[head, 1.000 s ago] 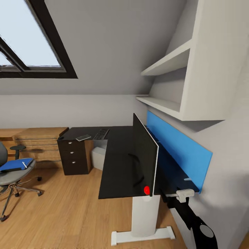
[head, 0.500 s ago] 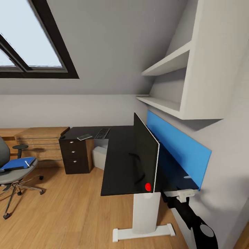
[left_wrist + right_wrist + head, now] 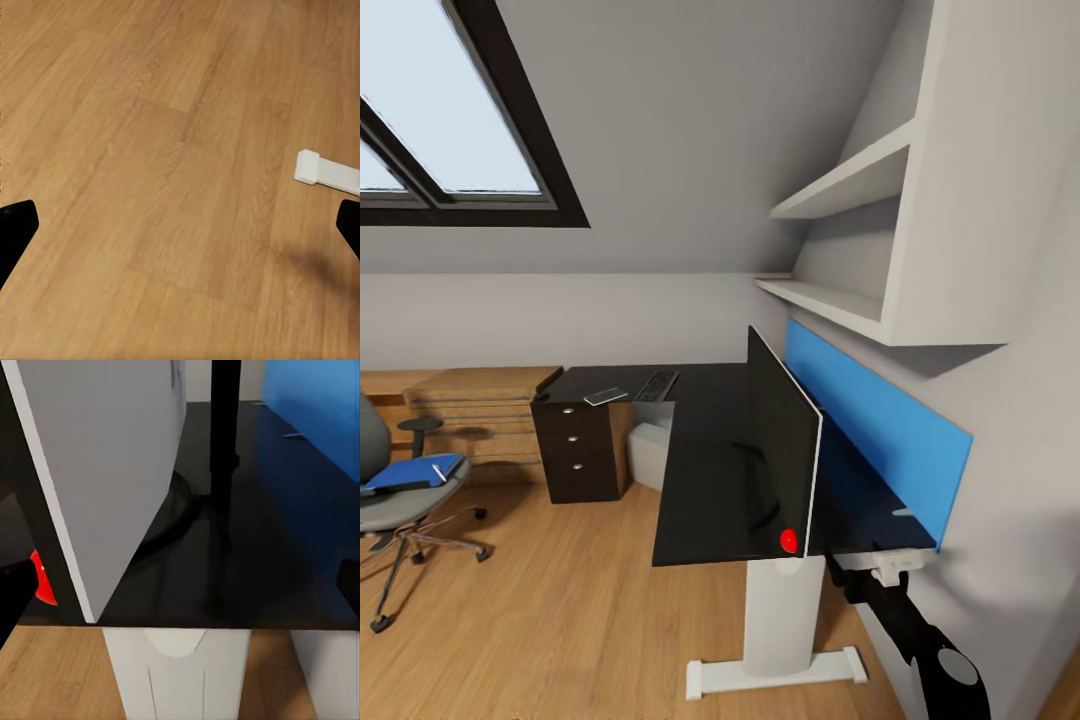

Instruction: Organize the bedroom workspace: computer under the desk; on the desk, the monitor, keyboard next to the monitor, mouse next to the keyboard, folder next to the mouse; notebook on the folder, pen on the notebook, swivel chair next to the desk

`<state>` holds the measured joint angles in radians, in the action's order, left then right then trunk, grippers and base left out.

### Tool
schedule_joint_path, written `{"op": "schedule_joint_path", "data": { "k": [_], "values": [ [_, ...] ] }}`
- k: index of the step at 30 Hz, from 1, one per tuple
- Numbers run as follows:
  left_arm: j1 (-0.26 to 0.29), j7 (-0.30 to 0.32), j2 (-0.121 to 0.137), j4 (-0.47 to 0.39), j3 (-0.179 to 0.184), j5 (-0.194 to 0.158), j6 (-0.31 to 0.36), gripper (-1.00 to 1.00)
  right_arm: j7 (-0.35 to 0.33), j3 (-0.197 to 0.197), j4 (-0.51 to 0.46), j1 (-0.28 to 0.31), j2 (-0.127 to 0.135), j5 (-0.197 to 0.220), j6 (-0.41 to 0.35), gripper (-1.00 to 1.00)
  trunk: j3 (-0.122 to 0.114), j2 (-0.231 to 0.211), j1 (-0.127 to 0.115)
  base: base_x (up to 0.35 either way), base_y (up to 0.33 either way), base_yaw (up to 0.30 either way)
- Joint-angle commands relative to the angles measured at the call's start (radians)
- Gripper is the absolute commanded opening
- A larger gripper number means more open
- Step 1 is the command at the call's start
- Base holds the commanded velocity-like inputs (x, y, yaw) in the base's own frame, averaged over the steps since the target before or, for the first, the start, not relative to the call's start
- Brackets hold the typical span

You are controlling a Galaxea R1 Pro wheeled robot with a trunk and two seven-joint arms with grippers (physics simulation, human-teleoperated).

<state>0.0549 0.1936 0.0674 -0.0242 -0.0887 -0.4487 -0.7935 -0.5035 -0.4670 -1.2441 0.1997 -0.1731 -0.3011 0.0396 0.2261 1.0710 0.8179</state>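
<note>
Monitor (image 3: pixel 780 455) already stands on the desk (image 3: pixel 700 470), so with both grippers spread wide and empty, turn toward the folder (image 3: pixel 405 472) on the swivel chair (image 3: pixel 395 505).

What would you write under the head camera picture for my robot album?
Attic bedroom: monitor on the black desk, blue folder waiting on the swivel chair.

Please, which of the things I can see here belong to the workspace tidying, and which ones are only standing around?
Belong to the job:
long black L-shaped desk
wide thin black-fronted monitor
slim dark keyboard
small white-grey notebook
bright blue folder
grey swivel chair
light grey computer tower

Only standing around:
light wooden drawer chest
long blue wall panel
white wall shelves
</note>
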Motion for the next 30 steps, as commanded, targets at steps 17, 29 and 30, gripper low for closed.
{"op": "schedule_joint_path", "data": {
  "k": [17, 29, 30],
  "values": [
    [0.001, 0.010, 0.001, 0.001, -0.008, -0.003, -0.001, 1.00, 0.020, -0.007, -0.003, 0.001, -0.001, -0.010, 0.010, 1.00, 0.018, 0.001, 0.000, 0.000, 0.000, 0.168],
    [0.001, 0.010, 0.000, 0.001, -0.008, -0.003, -0.002, 1.00, 0.019, -0.009, 0.002, 0.001, -0.001, -0.010, 0.096, 1.00, 0.019, 0.001, 0.000, 0.068, 0.000, 0.012],
    [0.000, 0.010, 0.000, 0.001, -0.008, -0.003, -0.002, 1.00, 0.019, -0.009, 0.002, 0.001, -0.001, -0.010, 0.098, 1.00, 0.019, 0.001, 0.000, 0.035, 0.000, 0.001]
  ]
}}
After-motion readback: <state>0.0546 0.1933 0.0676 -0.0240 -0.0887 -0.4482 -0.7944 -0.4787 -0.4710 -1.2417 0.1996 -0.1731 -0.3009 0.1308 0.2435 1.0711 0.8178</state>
